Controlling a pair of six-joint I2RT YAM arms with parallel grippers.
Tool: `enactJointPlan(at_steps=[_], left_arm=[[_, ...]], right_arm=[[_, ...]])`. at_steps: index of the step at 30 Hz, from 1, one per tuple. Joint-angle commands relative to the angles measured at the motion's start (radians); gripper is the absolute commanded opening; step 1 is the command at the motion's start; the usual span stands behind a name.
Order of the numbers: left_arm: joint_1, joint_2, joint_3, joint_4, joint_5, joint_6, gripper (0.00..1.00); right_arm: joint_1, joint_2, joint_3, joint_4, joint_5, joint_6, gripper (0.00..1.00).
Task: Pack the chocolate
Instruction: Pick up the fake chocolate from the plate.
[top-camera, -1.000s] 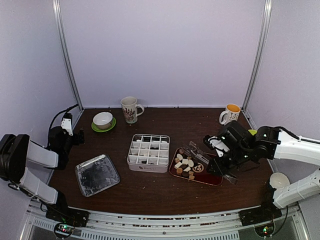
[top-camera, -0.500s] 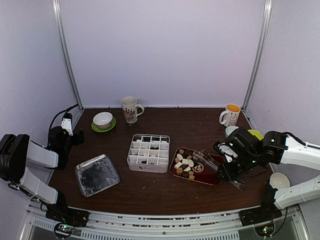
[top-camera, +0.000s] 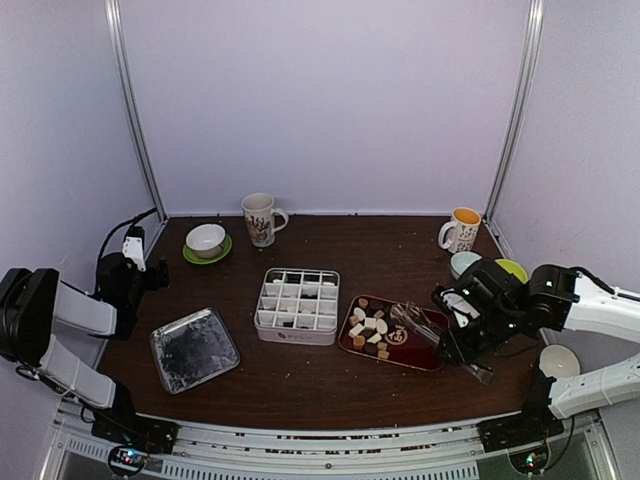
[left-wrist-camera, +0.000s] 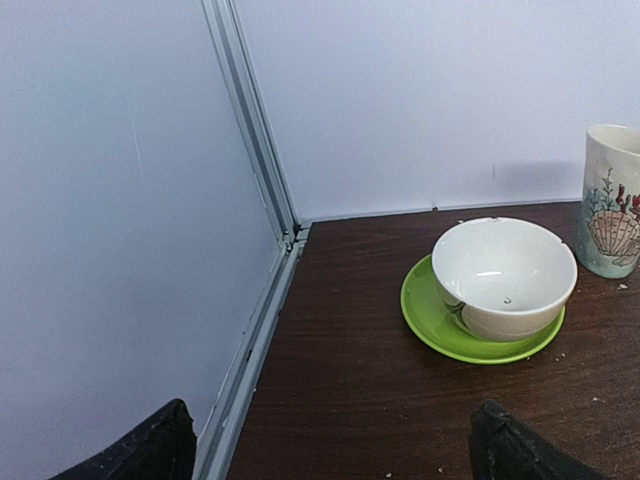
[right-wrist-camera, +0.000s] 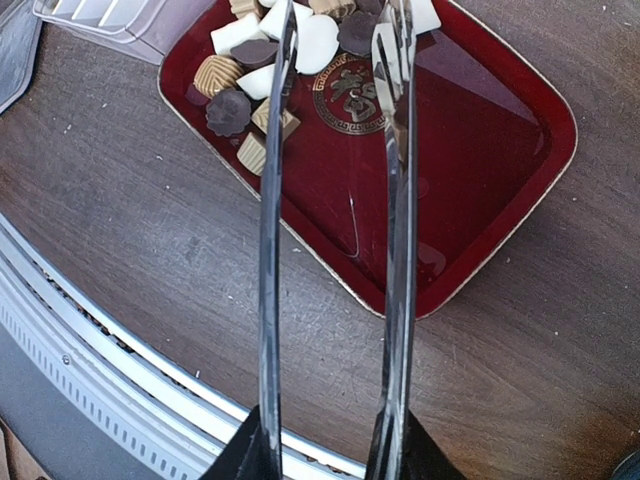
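Note:
The chocolate (top-camera: 368, 326) (right-wrist-camera: 262, 62), small white, tan and dark pieces, lies piled at the left end of a red tray (top-camera: 424, 355) (right-wrist-camera: 480, 150). A white compartment box (top-camera: 297, 306) stands left of the tray, with a few dark pieces in its cells. My right gripper (top-camera: 462, 345) (right-wrist-camera: 325, 462) is shut on the handle end of long metal tongs (top-camera: 412, 320) (right-wrist-camera: 270, 220). The tong tips reach over the pile and stand apart, with no piece clearly clamped. My left gripper (top-camera: 142, 262) (left-wrist-camera: 330, 455) is open and holds nothing, far left near the wall.
A shallow metal tray (top-camera: 194, 348) lies front left. A white bowl on a green saucer (top-camera: 206, 241) (left-wrist-camera: 503, 275) and a shell-print mug (top-camera: 261, 218) (left-wrist-camera: 612, 200) stand at the back. An orange-lined mug (top-camera: 462, 229), a green dish (top-camera: 512, 266) and a white cup (top-camera: 558, 360) stand on the right.
My right arm has drawn back to the right and toward the near edge with the tongs, so their tips now sit farther right over the tray. The left arm has not moved.

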Motion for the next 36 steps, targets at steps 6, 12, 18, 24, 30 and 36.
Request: enactJointPlan(at_steps=[6,12,18,24,30,36], left_arm=[[0.004,0.002,0.0,0.063,0.008,-0.001,0.98],[0.004,0.002,0.0,0.063,0.008,0.0,0.98],[0.004,0.002,0.0,0.064,0.009,0.0,0.98],[0.003,0.002,0.0,0.063,0.008,0.0,0.98],[0.003,0.002,0.0,0.064,0.009,0.0,0.98],[0.004,0.002,0.0,0.064,0.009,0.0,0.98]], right_arm=[[-0.007,-0.015,-0.024,-0.036,-0.008,0.022,0.37],[-0.009,-0.015,-0.025,-0.042,-0.006,0.018,0.37],[-0.009,-0.007,-0.031,-0.027,-0.012,0.022,0.37],[-0.011,-0.01,-0.036,-0.043,-0.016,0.024,0.37],[-0.014,-0.015,-0.04,-0.053,-0.011,0.022,0.37],[-0.016,-0.016,-0.051,-0.081,-0.015,0.029,0.37]])
